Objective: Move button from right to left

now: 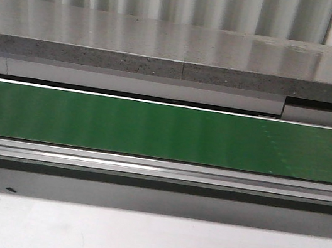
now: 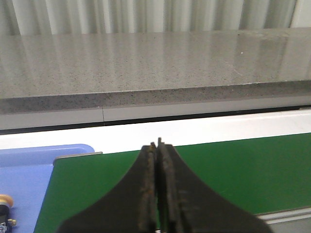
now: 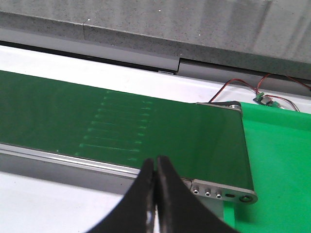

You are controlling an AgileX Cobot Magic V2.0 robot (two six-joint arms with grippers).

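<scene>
The green belt (image 1: 165, 130) runs across the front view with nothing on it. A small object with a yellowish round cap and a dark body (image 2: 4, 203) shows cut off at the edge of the left wrist view, lying on a blue tray (image 2: 29, 170); it looks like a button. My left gripper (image 2: 157, 143) is shut and empty above the belt's left end (image 2: 233, 170). My right gripper (image 3: 155, 159) is shut and empty over the near rail of the belt's right end (image 3: 97, 121). Neither gripper shows in the front view.
A grey stone ledge (image 1: 166, 47) runs behind the belt. A bright green surface (image 3: 277, 160) lies past the belt's right end, with red and black wires and a small connector (image 3: 260, 96) behind it. A white tabletop (image 1: 146, 242) lies in front.
</scene>
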